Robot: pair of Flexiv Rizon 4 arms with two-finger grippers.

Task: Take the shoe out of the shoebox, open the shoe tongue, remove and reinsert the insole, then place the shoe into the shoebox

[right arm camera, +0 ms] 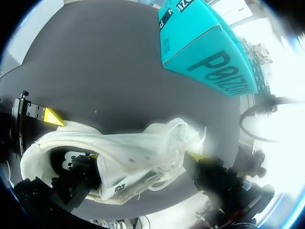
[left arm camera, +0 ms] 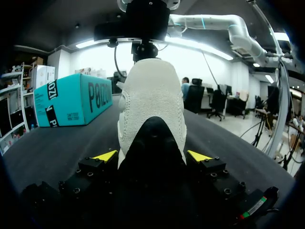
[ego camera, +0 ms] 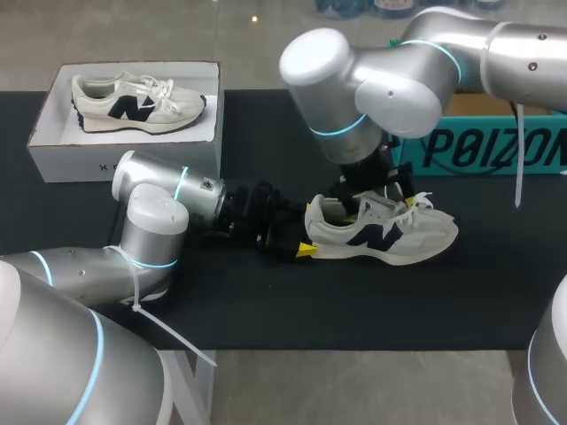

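Observation:
A cream shoe point(ego camera: 390, 237) with a dark logo lies on the black table, toe to the right. My left gripper point(ego camera: 305, 235) comes in from the left and is shut on its heel point(left arm camera: 152, 102); the yellow fingertips point(left arm camera: 106, 155) press against both sides of it. My right gripper point(ego camera: 376, 202) hangs over the shoe's mouth and is open. In the right wrist view one finger sits inside the shoe point(right arm camera: 71, 143) and the other beyond the laces, with the raised tongue point(right arm camera: 143, 152) between them. The white shoebox point(ego camera: 124, 161) stands at the back left.
A second matching shoe point(ego camera: 137, 102) lies inside the shoebox. A teal box point(ego camera: 496, 146) stands at the back right, behind my right arm. Bare black tabletop point(ego camera: 354, 301) stretches in front of the shoe.

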